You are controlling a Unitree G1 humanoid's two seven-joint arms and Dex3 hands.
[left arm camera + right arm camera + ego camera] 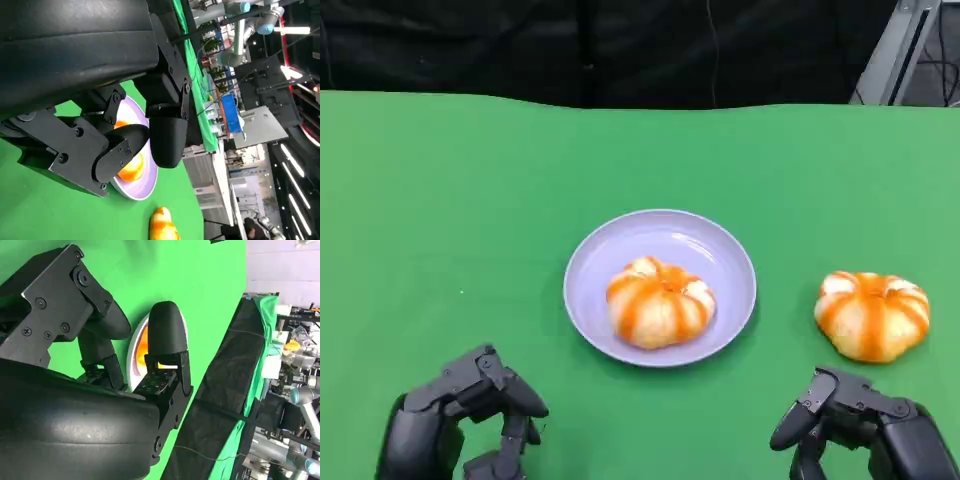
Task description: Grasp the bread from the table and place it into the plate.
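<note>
Right hand (865,425) hovers shut, holding nothing, near the loose bread roll (872,314) on the counter (440,220); another roll (660,301) already sits in the plate (725,255); left hand (460,420) likewise shut.

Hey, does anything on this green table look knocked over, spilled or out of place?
Nothing stands out. One orange-striped round bread sits inside the lavender plate; a second striped bread rests upright on the green table, apart from the plate. No spills or damage.

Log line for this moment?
left hand: shut | right hand: shut | orange-striped bread bun: in lavender plate | second bun: on green table
</note>
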